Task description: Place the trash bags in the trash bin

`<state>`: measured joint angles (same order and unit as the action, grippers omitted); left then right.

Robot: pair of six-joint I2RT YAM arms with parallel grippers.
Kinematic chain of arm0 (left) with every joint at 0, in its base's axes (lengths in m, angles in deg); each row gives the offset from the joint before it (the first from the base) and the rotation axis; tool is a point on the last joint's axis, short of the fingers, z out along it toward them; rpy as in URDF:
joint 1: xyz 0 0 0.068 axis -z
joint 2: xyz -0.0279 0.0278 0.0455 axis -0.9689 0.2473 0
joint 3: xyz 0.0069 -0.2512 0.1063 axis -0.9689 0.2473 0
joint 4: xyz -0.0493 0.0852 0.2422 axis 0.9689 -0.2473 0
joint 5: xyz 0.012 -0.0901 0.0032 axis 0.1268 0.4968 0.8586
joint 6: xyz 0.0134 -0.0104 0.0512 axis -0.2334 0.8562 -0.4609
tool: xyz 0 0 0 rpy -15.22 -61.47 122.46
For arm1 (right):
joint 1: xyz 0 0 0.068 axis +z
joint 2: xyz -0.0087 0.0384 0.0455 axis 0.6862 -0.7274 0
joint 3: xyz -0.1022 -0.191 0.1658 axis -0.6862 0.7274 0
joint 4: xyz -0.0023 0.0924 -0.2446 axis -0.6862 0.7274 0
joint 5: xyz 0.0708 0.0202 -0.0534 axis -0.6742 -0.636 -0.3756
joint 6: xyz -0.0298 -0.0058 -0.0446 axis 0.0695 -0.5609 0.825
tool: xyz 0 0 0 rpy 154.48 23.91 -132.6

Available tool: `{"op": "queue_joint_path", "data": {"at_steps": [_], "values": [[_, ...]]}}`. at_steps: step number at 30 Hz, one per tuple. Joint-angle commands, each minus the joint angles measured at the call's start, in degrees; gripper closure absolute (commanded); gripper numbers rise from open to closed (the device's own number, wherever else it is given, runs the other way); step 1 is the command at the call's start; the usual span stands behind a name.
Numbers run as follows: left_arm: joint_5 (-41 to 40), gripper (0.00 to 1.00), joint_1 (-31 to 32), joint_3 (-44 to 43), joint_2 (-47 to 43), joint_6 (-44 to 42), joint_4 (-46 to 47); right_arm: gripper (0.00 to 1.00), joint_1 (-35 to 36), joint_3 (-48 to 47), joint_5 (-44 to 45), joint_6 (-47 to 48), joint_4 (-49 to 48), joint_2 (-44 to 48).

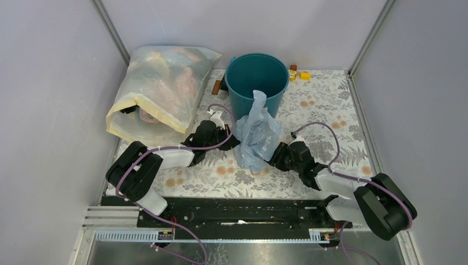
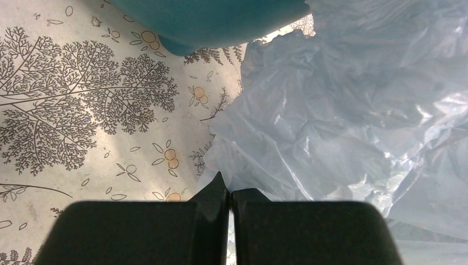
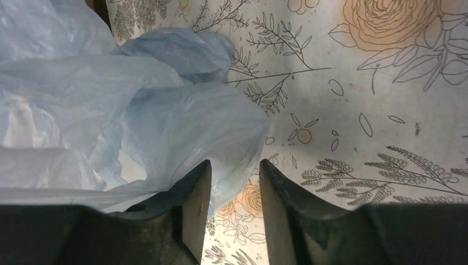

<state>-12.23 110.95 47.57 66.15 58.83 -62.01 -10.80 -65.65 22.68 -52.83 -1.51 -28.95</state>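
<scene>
The pale blue trash bag (image 1: 256,135) stands crumpled on the floral cloth just in front of the teal trash bin (image 1: 256,77), with its top tip resting against the bin's near rim. My left gripper (image 1: 233,138) is at the bag's left edge. In the left wrist view its jaws (image 2: 229,187) are shut, pinching an edge of the bag (image 2: 342,110), with the bin's base (image 2: 209,22) just beyond. My right gripper (image 1: 276,157) is at the bag's lower right. In the right wrist view its jaws (image 3: 234,165) are open, with a fold of the bag (image 3: 110,110) hanging between them.
A large yellowish clear sack (image 1: 160,91) with colourful contents lies at the back left, against the wall. Small yellow blocks (image 1: 301,74) sit behind the bin on the right, and a brown object (image 1: 217,86) on its left. Walls enclose the table on three sides.
</scene>
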Motion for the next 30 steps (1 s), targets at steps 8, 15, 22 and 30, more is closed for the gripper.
{"op": "queue_joint_path", "data": {"at_steps": [8,15,22,30], "values": [[-5.0,1.00,-1.4,1.2,-2.9,0.2,0.0,1.00,0.6,-3.3,6.0,-1.7,8.2,8.6],[-16.0,1.00,-3.3,2.7,-7.5,0.6,-5.8,1.00,0.4,-11.0,22.1,1.6,36.4,24.8],[-20.1,1.00,-5.1,2.8,-8.3,1.3,-8.6,1.00,0.5,-13.1,38.4,-5.4,50.3,31.8],[-29.5,1.00,-6.0,3.8,-12.4,3.1,-13.0,0.98,0.4,-15.5,43.6,-9.7,56.4,29.1]]}}
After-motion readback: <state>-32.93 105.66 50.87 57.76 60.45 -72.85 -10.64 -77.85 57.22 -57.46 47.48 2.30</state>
